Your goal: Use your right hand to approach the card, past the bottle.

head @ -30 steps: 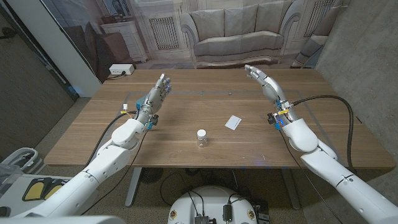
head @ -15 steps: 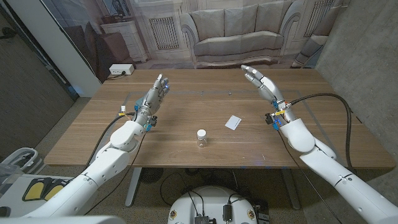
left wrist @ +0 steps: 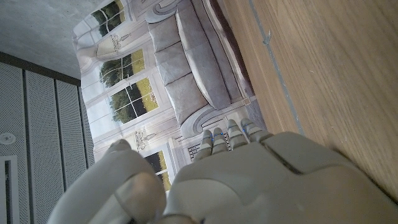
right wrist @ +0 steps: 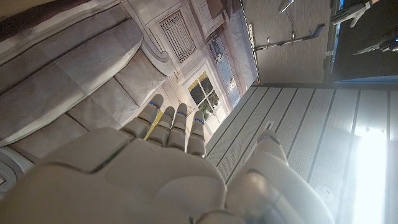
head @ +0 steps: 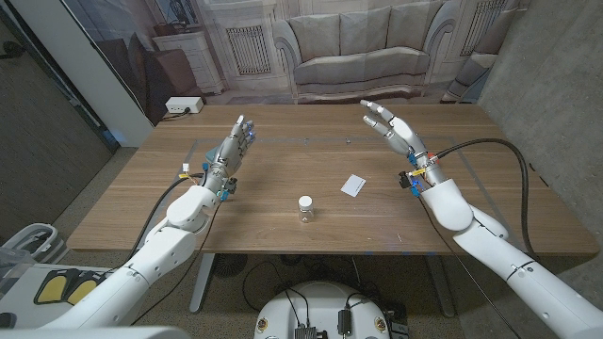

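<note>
Wooden tabletop [head: 283,174] spreads before a sofa backdrop. Nearest the robot stands the bottle [head: 305,209], small, clear, white-capped. Just beyond it lies the card [head: 354,185], white and flat, nearer than the raised right hand [head: 391,127], whose fingers are spread, empty. Lowering inward toward the card, I'd stay wide of the bottle.

right hand [head: 391,129] raised, card [head: 353,185], bottle [head: 305,209]

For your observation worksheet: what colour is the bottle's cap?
White; the bottle shows best in the head view.
</note>
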Tool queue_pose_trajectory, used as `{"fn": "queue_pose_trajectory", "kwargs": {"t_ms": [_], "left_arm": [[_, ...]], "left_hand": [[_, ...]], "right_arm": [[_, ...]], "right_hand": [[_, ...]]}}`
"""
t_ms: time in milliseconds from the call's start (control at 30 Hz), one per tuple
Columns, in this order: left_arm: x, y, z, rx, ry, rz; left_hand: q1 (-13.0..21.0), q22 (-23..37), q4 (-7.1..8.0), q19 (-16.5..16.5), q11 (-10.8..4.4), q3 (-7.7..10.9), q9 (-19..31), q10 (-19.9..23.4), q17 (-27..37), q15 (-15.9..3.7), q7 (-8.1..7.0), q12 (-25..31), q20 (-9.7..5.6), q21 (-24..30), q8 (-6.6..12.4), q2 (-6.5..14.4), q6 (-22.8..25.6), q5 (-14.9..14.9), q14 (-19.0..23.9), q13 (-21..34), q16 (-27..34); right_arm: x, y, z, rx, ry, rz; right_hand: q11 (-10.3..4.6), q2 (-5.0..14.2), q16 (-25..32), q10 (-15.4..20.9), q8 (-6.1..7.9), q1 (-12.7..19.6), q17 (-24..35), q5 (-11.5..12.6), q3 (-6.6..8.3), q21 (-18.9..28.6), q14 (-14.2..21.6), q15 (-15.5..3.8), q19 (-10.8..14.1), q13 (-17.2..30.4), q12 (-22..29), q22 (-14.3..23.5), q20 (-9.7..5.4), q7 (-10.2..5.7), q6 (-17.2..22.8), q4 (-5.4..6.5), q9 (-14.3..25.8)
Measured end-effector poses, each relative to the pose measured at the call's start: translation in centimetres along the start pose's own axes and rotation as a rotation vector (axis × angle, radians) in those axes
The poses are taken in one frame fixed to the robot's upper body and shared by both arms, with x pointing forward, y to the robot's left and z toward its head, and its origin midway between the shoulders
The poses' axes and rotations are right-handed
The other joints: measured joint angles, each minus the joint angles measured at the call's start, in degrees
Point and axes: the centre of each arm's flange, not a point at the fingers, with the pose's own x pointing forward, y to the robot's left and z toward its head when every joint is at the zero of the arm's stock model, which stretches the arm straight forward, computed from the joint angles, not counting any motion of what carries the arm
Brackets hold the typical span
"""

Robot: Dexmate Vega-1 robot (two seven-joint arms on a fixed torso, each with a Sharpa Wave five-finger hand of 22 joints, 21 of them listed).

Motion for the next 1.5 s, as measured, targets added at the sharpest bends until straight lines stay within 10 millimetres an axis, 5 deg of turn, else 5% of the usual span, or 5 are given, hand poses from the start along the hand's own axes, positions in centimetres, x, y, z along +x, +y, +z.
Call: {"fn": "queue_pose_trajectory", "kwargs": {"t_ms": [1500], "left_arm": [[-0.1,0.1,0.1,0.005,0.012,-0.009]], "left_hand": [[0.5,0.0,-0.24,0.3,-0.2,-0.24,0.0,0.8,0.0,-0.02,0.15,0.0,0.32,0.0,0.0,0.5,0.9,0.0,0.6,0.0,0.0]], "right_arm": [[0.3,2.4,0.4,-0.238,-0.049,0.085]], "right_hand": [[-1.54,-0.45,-0.4,-1.2,-0.86,0.5,0.0,1.3,-0.16,-1.8,-0.5,-0.94,0.0,0.0,-0.9,0.0,-0.03,-1.15,-1.2,-0.16,0.0]]}}
